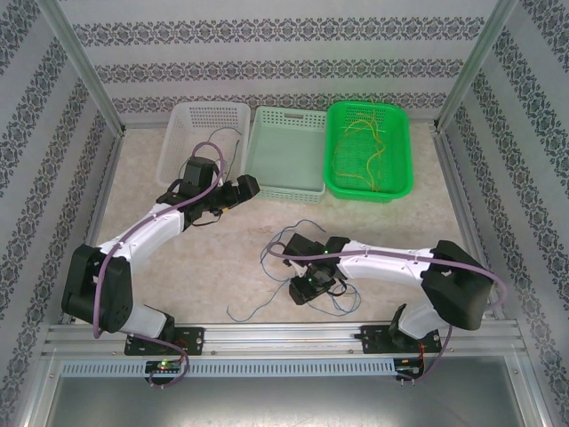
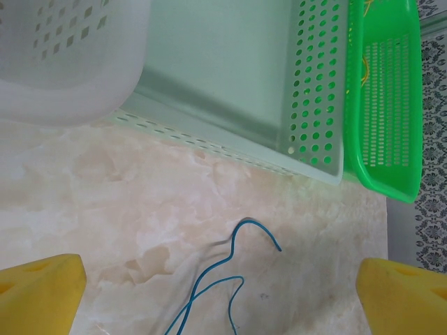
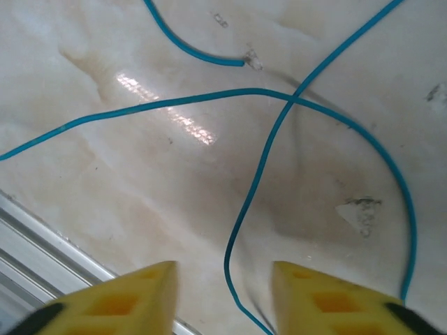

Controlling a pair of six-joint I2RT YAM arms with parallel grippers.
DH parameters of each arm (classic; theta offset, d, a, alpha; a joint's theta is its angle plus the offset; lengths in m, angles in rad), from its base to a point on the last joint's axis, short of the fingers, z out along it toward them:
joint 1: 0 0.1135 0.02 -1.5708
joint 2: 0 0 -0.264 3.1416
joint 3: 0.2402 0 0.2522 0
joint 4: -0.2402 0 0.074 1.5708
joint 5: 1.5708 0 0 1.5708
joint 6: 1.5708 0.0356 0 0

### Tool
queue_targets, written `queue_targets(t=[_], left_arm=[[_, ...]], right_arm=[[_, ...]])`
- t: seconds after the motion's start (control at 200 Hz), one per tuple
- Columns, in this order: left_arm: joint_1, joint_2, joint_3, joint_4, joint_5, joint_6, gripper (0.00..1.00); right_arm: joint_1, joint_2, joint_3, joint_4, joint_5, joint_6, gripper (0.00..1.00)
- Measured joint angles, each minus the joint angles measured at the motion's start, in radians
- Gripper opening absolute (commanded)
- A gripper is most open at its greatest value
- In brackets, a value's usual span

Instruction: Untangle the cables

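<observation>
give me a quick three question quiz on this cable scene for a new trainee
1. True or false: the yellow cables lie in the white basket.
2. The blue cables lie: A on the table; B in the pale green basket; C in the white basket.
3. Fill in: the left arm's jaws stand ___.
Key: 1 false, they lie in the bright green basket; 2 A; 3 open.

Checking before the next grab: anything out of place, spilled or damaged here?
Nothing looks damaged or spilled. Only the thin blue cables stand out: they sprawl loose on the marbled table, crossing one another, while the thin yellow cables lie looped in the bright green plastic basket.
</observation>
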Motion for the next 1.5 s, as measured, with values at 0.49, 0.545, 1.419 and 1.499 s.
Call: queue_targets(t=[0.49,0.545,1.419,1.499], left_arm=[[0.0,0.0,0.0,0.001,-0.001,0.0,1.0],[0.001,0.0,0.0,0.001,-0.001,0.0,1.0],[-0.005,-0.047,-0.039,-0.054,-0.016,0.08,1.0],[-0.005,-0.051,-0.039,-0.057,-0.013,0.092,1.0]], right_arm=[[-0.03,0.25,0.209,0.021,0.056,0.033,0.0],[-0.049,0.266,0.244,0.04,0.07,0.034,0.0],[-0.175,0.199,0.303,-0.07,0.072,-0.08,0.0],[-0.201,0.142,0.308,-0.099,0.061,-0.105,0.0]])
